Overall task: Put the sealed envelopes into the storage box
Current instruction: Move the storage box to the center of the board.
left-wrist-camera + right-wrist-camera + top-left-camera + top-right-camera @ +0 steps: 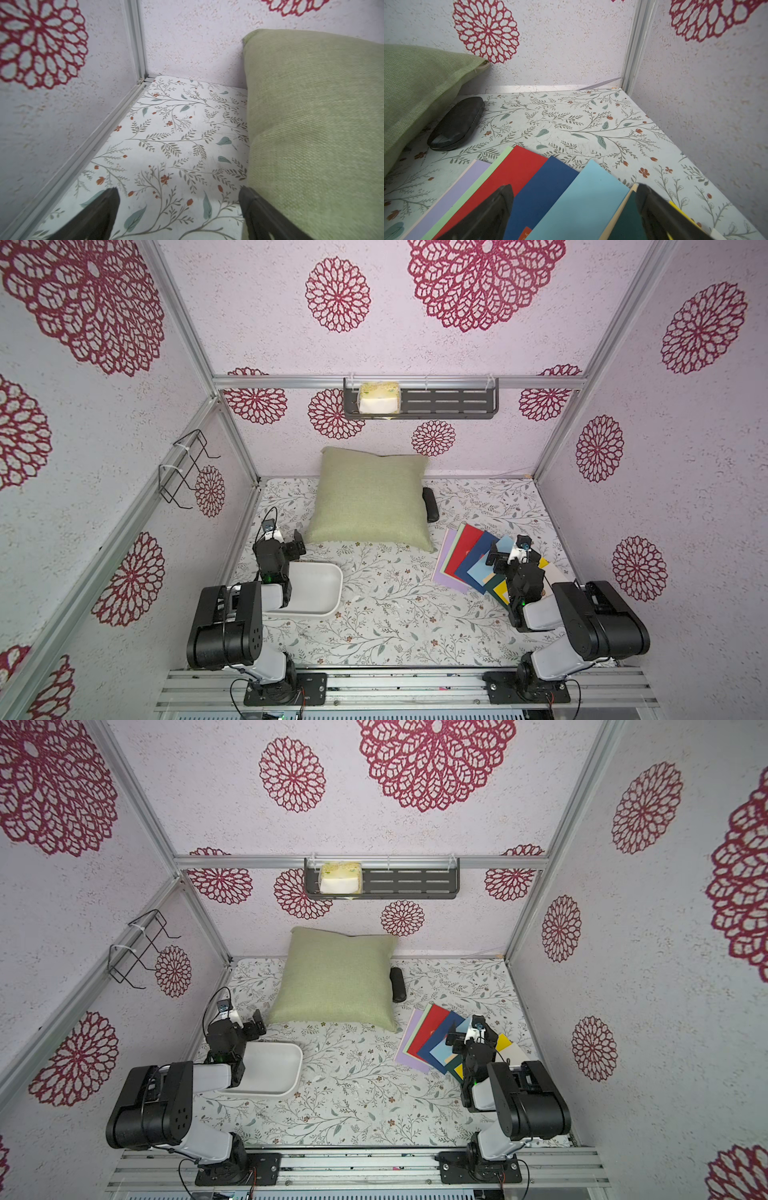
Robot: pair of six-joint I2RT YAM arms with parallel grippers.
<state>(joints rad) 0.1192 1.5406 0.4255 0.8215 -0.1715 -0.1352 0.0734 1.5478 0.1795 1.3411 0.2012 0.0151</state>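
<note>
The sealed envelopes (pixel 471 562) (pixel 430 1036) lie fanned out on the table's right side: lilac, green, red, navy, light blue, dark green, yellow and cream. My right gripper (pixel 509 549) (pixel 469 1033) hovers over the fan, open. In the right wrist view its fingers (pixel 574 189) straddle the navy and light blue envelopes (pixel 581 197) with nothing held. The storage box (pixel 318 587) (pixel 282 1065), a shallow white tray, sits at the left and looks empty. My left gripper (pixel 286 537) (pixel 245 1017) (pixel 178 193) is open just beyond the box's far edge.
A green pillow (pixel 370 497) (pixel 311 124) leans on the back wall, close to my left gripper. A black case (pixel 430 504) (pixel 456 124) lies between pillow and envelopes. A dark slotted shelf (pixel 449 402) and a wire rack (pixel 187 466) hang on the walls.
</note>
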